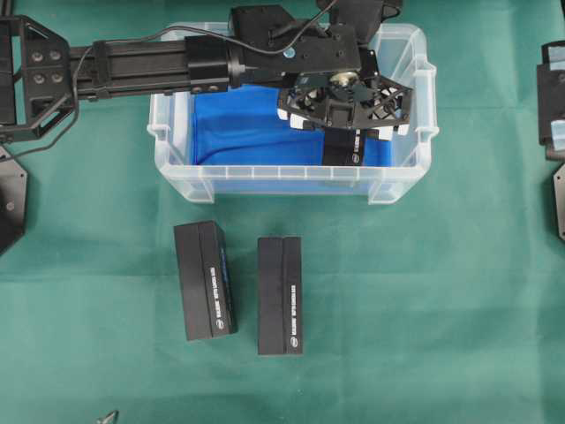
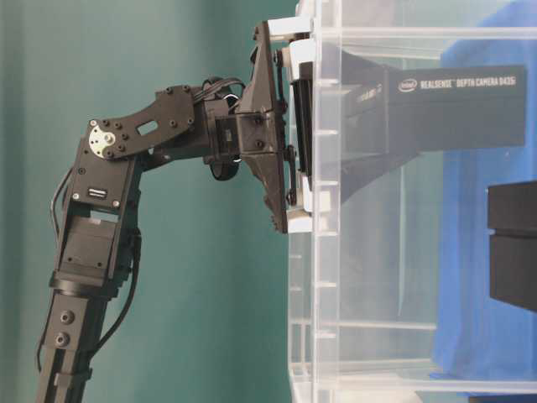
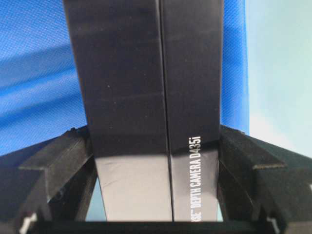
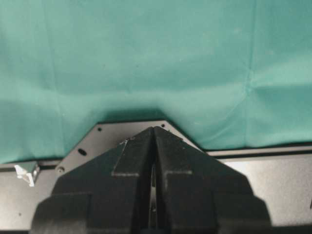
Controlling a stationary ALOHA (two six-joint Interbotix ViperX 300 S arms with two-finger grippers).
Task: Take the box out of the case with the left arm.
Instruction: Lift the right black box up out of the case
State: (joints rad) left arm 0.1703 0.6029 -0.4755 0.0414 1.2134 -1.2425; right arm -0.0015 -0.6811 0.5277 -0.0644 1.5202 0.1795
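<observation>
Left wrist view: box (image 3: 146,112) lies between spread left fingers (image 3: 53,165), inside case (image 1: 397,177).

Case (image 1: 177,150) clear, blue lining – box (image 3: 146,97) black.

Case (image 1: 265,179) — a clear plastic tub with ribbed rim and bright blue floor lining, standing upright on the green-covered bench (image 1: 424,300). Box (image 1: 351,148) — black, oblong, with white lettering reading "DEPTH CAMERA D435i", lying inside the case at its right end on the blue lining. Left arm (image 1: 150,66) — black, extended across the case rim from the left; its gripper (image 1: 346,124) points down into the case and straddles the box, one finger (image 3: 56,168) either side.
</observation>
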